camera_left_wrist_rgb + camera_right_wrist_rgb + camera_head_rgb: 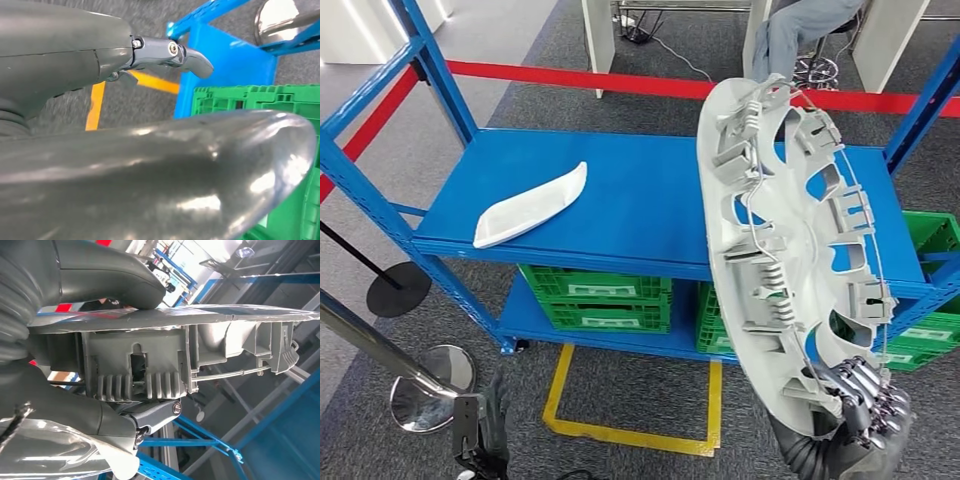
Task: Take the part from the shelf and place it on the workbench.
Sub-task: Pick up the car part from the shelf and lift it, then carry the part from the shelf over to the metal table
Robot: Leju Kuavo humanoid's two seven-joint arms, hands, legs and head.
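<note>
A large grey wheel cover (788, 240) stands tilted on edge in front of the blue shelf (644, 200), its ribbed back side facing me. My right hand (867, 405) grips its lower rim at the bottom right. The right wrist view shows the cover's rim and clips (151, 365) clamped between the thumb and the fingers (154, 415). A white curved trim part (531, 205) lies on the shelf's top board, to the left. My left hand (482, 430) hangs low at the bottom left, fingers apart and holding nothing; in its wrist view one finger (170, 52) points toward a green crate (245, 97).
Green crates (599, 295) sit on the lower shelf board, another (935, 240) at the right. A chrome stanchion base (432, 385) and pole stand at the left. Yellow floor tape (629, 435) marks the ground before the shelf. A red barrier band (584, 80) and a seated person (795, 30) are behind.
</note>
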